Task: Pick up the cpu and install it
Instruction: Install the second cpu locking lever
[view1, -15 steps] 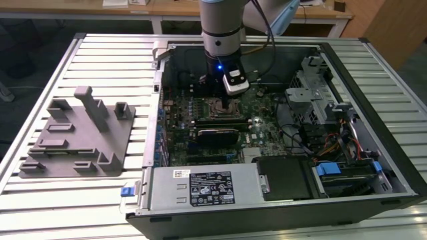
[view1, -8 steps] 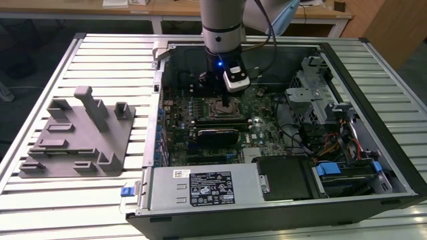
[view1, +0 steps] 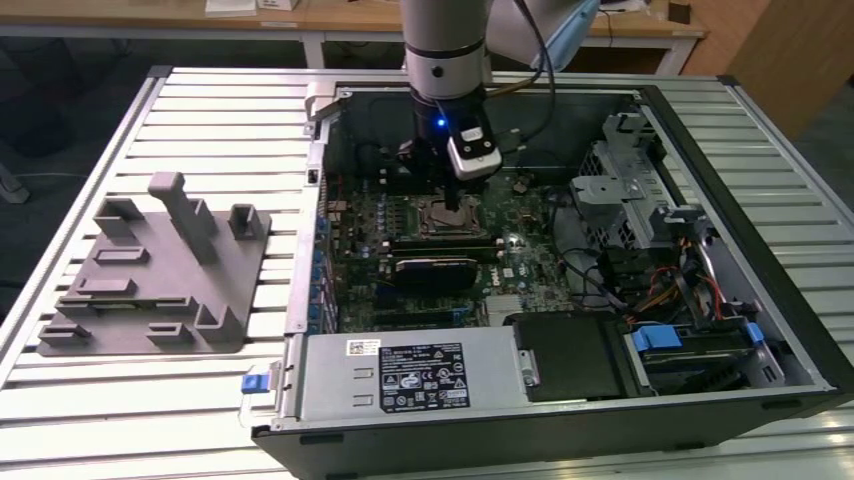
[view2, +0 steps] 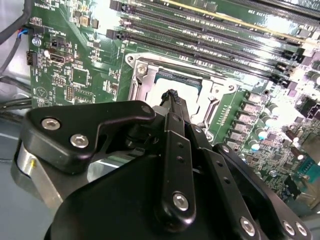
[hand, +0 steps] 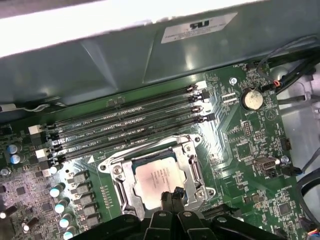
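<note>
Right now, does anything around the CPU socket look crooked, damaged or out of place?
Nothing stands out. The cpu lies flat and square inside the socket frame, the claw is just over its edge, and the memory slots beside it look straight.

The cpu (hand: 156, 178) lies in the socket (hand: 118, 172) — gripper (hand: 172, 196) just above it.

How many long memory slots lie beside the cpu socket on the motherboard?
4, parallel, side by side between the case wall and the cpu in the first wrist view: slots.
</note>
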